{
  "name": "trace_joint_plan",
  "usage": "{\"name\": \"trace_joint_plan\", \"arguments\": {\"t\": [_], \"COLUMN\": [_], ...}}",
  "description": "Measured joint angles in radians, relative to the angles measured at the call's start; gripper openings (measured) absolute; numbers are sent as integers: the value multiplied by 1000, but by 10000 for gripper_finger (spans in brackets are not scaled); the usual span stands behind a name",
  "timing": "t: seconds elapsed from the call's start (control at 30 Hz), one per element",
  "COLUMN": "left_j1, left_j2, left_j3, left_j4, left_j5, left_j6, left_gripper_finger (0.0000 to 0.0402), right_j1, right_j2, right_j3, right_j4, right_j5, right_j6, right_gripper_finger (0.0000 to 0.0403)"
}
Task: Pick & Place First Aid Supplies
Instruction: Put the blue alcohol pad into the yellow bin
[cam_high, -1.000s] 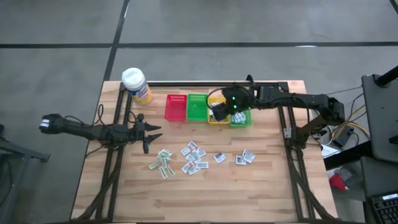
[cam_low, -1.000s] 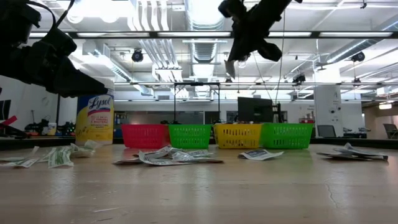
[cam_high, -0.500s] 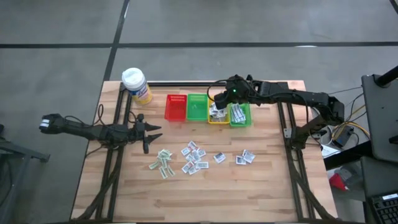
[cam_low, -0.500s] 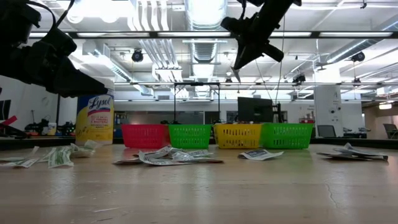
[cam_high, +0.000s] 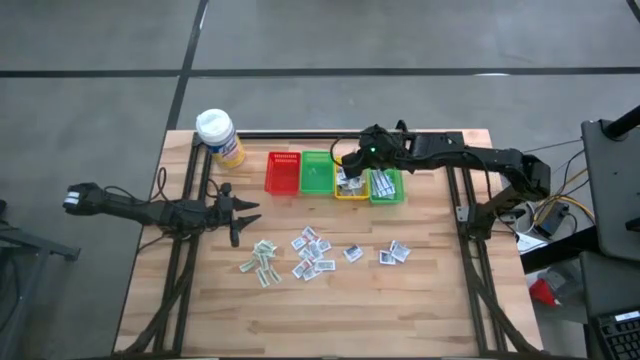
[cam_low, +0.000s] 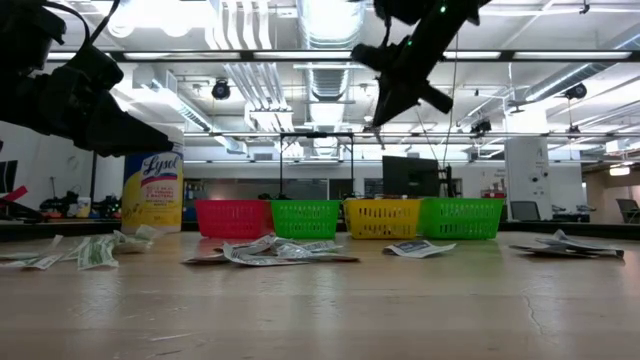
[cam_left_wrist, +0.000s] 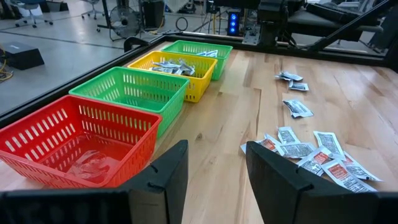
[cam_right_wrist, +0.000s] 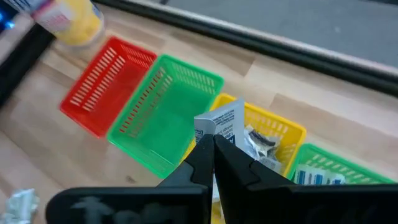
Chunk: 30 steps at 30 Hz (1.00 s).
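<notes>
The right gripper has stayed above the yellow basket over the last second, shifting only slightly toward the table's far side. Its fingers are clamped on one white first aid packet with grey-blue print, held upright at the fingertips (so this one is not yet delivered). My reading is that the arm is lining up a drop; which basket it means cannot be told.

The right arm reaches in from the table's right edge, stretched long and held high over the baskets in the low view. The left gripper waits near the table's left side, fingers apart and empty, just beside the scattered packets on the wood table. More packets lie in the yellow and right green baskets; the red basket looks nearly empty.
</notes>
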<state>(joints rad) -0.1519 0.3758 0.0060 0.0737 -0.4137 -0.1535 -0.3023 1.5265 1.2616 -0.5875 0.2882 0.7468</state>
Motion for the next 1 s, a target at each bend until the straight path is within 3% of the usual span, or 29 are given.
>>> {"name": "trace_joint_plan", "arguments": {"t": [0.4, 1.0], "left_j1": [0, 0], "left_j2": [0, 0], "left_j3": [0, 0], "left_j4": [0, 0], "left_j5": [0, -1], "left_j6": [-3, -3], "left_gripper_finger": [158, 158], "right_j1": [-9, -54], "right_j2": [222, 337], "right_j3": [10, 26], "right_j4": [12, 7], "right_j5": [-52, -61], "right_j6": [-50, -96], "right_gripper_finger": [8, 8]}}
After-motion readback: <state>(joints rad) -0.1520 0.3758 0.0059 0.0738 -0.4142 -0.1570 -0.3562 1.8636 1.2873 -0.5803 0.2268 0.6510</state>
